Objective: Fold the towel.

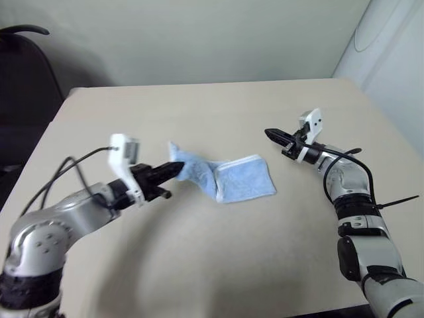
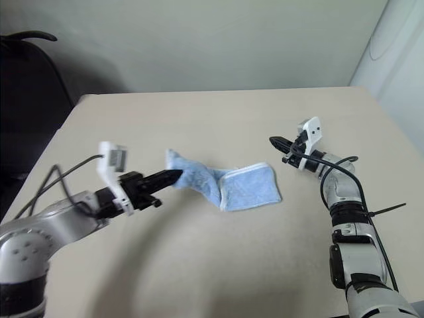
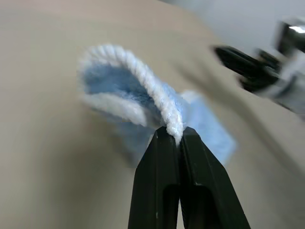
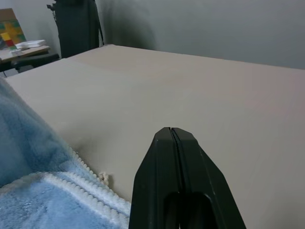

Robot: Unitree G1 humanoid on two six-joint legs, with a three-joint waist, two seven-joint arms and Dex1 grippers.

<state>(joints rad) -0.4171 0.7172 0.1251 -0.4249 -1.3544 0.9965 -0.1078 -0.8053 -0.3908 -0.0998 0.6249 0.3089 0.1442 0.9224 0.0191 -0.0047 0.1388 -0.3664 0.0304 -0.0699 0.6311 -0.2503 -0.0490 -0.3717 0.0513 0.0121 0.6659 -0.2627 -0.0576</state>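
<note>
The left end effector (image 1: 177,169) is clenched on the white stitched edging of the light blue towel (image 1: 228,177), its two black fingers (image 3: 164,162) pinched tight with the corded hem coming out right between the tips. It holds that corner raised off the table (image 1: 199,265), so the cloth runs in a twisted slope from the fingertips down to the part that lies flat. Gripping the hem rather than the terry body looks sensible: the stitched edge is firmer, gives a sure hold, and marks the true corner, which helps when edges must meet.

The rest of the towel rests near the middle of the table, its flat end toward the robot's right, already looking doubled over there, with white edging along its sides.

The right end effector (image 2: 273,141) is clenched on nothing and hangs above the table just beside the towel's flat end, not touching it. Placed so, it seems ready either to pin that end or to stay clear of the fold.

In my judgement the fold is under way: the lifted corner must next be carried across and laid on the flat part. The thin pinch could slip if pulled hard.
</note>
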